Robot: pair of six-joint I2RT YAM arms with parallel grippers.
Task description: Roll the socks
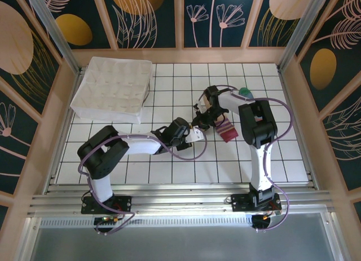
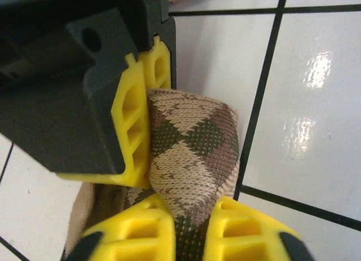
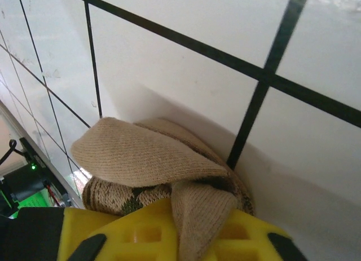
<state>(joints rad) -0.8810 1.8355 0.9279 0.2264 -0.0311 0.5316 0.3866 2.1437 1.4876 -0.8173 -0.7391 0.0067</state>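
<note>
The tan-and-brown argyle sock is bunched up on the white tiled table between both grippers. My left gripper is shut on its patterned end, the fabric squeezed between the yellow fingers. My right gripper is shut on the plain tan cuff of the same sock, and one of its yellow fingers presses against the sock from the left. In the top view the two grippers meet at mid-table. The sock with the pink-purple striped cuff lies just right of them. The green-toed sock sits behind the right arm.
A white compartmented box lies at the back left of the table. Wooden frame rails border the tiled surface on the left, right and far sides. The right arm's elbow stands over the right half.
</note>
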